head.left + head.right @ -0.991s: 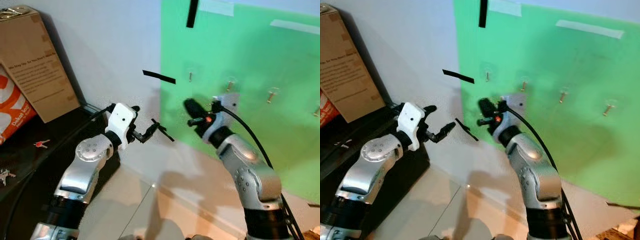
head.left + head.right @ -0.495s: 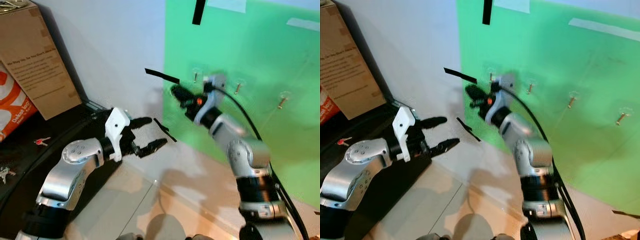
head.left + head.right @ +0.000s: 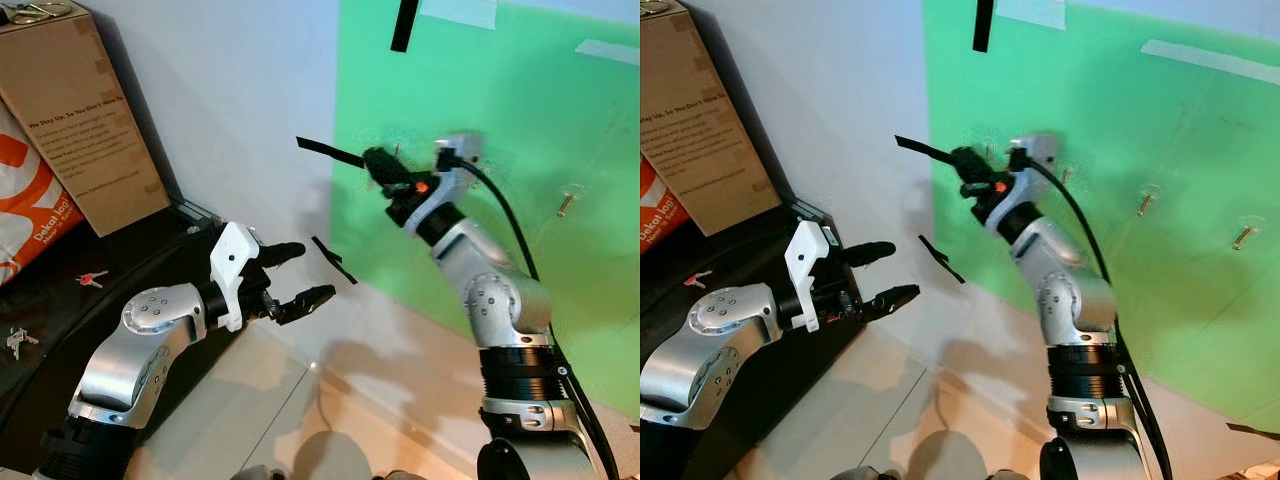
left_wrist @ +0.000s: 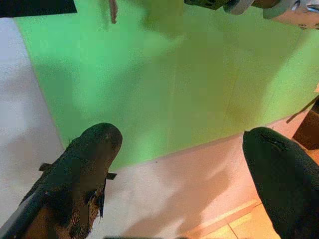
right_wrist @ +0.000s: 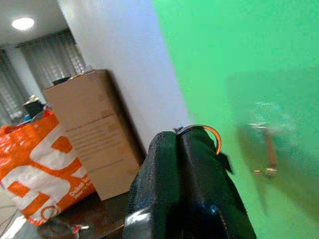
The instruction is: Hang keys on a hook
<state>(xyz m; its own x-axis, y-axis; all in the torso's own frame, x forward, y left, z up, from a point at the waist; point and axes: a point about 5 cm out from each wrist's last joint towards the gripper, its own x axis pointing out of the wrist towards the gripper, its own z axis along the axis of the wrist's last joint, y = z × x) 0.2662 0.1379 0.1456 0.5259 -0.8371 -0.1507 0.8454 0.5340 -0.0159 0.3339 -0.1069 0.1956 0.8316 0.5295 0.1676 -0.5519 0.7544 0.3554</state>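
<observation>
Two hands, two jobs: your right hand [image 3: 378, 163], fingers pressed together on a key ring [image 5: 212, 133], reaches the leftmost hook [image 5: 269, 152] on the green board [image 3: 520, 120], while your left hand [image 3: 300, 272] waits spread, clear.

Two end effectors are up: the left end effector [image 3: 297, 272] and the right end effector [image 3: 377, 161]. Four hooks [image 3: 1147, 200] sit on the green sheet [image 3: 520, 110] (the first partly hidden). Two sets of keys [image 3: 91, 279] lie on the dark table [image 3: 60, 310]. One cardboard box [image 3: 80, 130] and one orange bag [image 3: 30, 215] stand there.
</observation>
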